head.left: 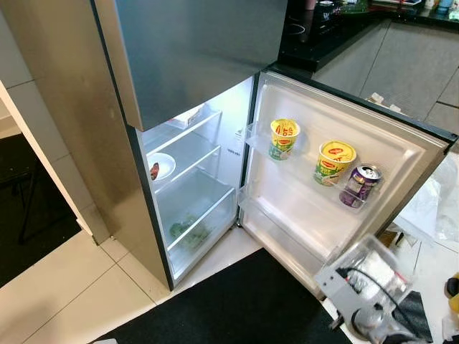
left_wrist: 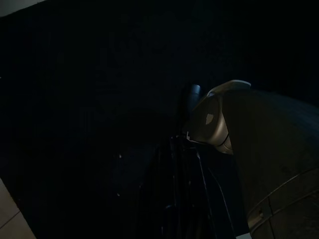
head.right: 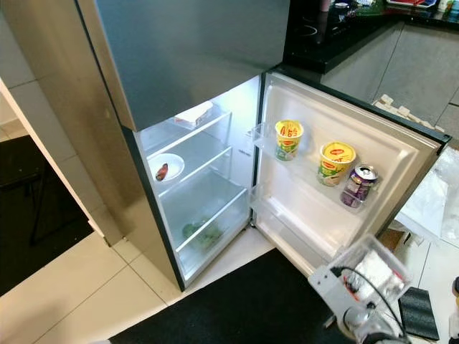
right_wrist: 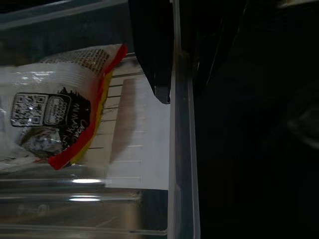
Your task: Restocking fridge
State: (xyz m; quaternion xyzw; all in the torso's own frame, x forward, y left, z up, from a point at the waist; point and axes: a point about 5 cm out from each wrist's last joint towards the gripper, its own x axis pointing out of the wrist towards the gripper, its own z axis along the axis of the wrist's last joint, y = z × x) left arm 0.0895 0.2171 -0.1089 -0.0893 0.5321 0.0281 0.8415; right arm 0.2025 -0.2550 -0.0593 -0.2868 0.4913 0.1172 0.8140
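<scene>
The right tool (right_wrist: 172,74) is clamped on the wall of a clear box (head.left: 373,269) at lower right. A packet (right_wrist: 55,104) lies flat inside. The left tool's (left_wrist: 184,149) grip is too dark to tell.

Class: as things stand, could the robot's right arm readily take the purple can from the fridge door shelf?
Probably not: the right gripper is clamped on the clear box, though the purple can stands unobstructed.

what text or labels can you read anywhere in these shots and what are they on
"Maggi": red and yellow logo on the lid of the noodle cup in the fridge door; the rest is too small.
Second noodle cup: same style of label, print too blurred to read.
Purple can: lettering too small.
Snack packet in the clear container gripped by the right gripper: a QR code and black print, turned sideways and blurred, unreadable.
</scene>
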